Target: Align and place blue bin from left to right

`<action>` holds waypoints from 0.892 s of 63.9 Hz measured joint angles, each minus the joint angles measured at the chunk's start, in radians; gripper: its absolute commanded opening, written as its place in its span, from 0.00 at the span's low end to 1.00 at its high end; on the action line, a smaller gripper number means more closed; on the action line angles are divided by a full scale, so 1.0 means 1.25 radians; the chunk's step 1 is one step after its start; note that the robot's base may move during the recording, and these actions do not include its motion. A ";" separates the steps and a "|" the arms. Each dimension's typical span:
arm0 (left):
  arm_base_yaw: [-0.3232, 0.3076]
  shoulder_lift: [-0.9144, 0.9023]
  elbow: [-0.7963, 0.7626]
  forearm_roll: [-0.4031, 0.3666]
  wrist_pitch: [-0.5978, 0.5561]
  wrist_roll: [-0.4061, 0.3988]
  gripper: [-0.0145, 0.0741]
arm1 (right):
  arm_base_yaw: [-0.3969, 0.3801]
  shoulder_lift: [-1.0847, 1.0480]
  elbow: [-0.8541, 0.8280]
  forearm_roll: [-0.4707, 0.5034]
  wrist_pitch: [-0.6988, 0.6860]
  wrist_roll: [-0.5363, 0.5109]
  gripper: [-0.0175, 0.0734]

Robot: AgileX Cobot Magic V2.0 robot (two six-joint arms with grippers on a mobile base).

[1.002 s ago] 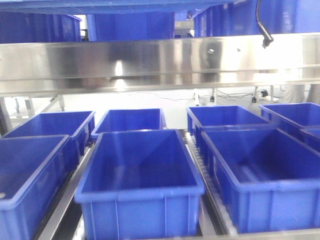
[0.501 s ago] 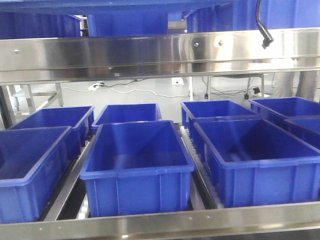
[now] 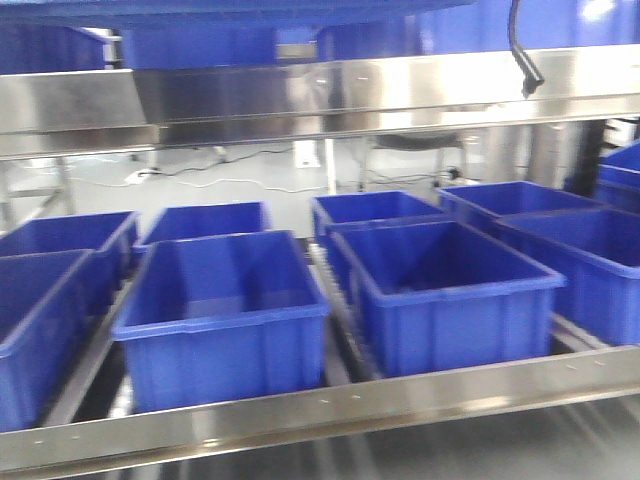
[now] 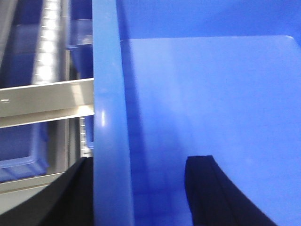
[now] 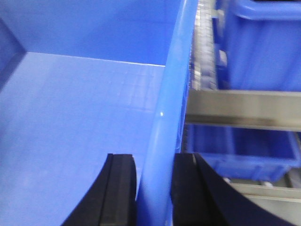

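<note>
While the left gripper (image 4: 141,174) is pinching the left wall of the blue bin (image 4: 211,94), one black finger is sitting outside the rim and the other inside. The bin is being held empty between the two arms, with a steel rail (image 4: 47,101) and stored bins (image 4: 19,150) showing beyond its walls on both sides. Its right wall is being squeezed by the right gripper (image 5: 153,165), fingers pressing on both faces. In the front view, the stored bins are standing empty in rows from left to right behind a near steel beam (image 3: 320,403).
</note>
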 measured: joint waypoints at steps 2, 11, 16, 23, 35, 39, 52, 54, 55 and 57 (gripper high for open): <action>0.000 0.000 0.000 0.000 0.000 0.000 0.15 | 0.000 0.000 0.000 0.000 0.000 0.000 0.11; 0.000 0.000 0.000 -0.001 0.000 0.000 0.15 | 0.000 0.000 0.000 0.000 0.000 0.001 0.11; 0.000 0.000 0.000 -0.001 0.000 0.000 0.15 | 0.000 0.000 0.000 0.000 0.000 0.001 0.11; 0.000 0.000 0.000 -0.001 0.000 0.000 0.15 | 0.000 0.000 0.000 0.000 0.000 0.001 0.11; 0.000 0.000 0.000 -0.001 0.000 0.000 0.15 | 0.000 0.000 0.000 0.000 0.000 0.001 0.11; 0.000 0.000 0.000 -0.001 0.000 0.000 0.15 | 0.000 0.000 0.000 0.000 0.000 0.001 0.11; 0.000 0.000 0.000 -0.003 0.000 0.000 0.15 | -0.001 0.000 0.000 0.000 0.000 0.001 0.11; 0.000 0.000 0.000 -0.003 0.000 0.000 0.15 | -0.001 0.000 0.000 0.000 0.000 0.001 0.11; 0.000 0.000 0.000 -0.003 0.000 0.000 0.15 | -0.001 0.000 0.000 0.000 0.000 0.001 0.11; 0.000 0.000 0.000 -0.003 0.000 0.000 0.15 | -0.001 0.000 0.000 0.000 0.000 0.001 0.11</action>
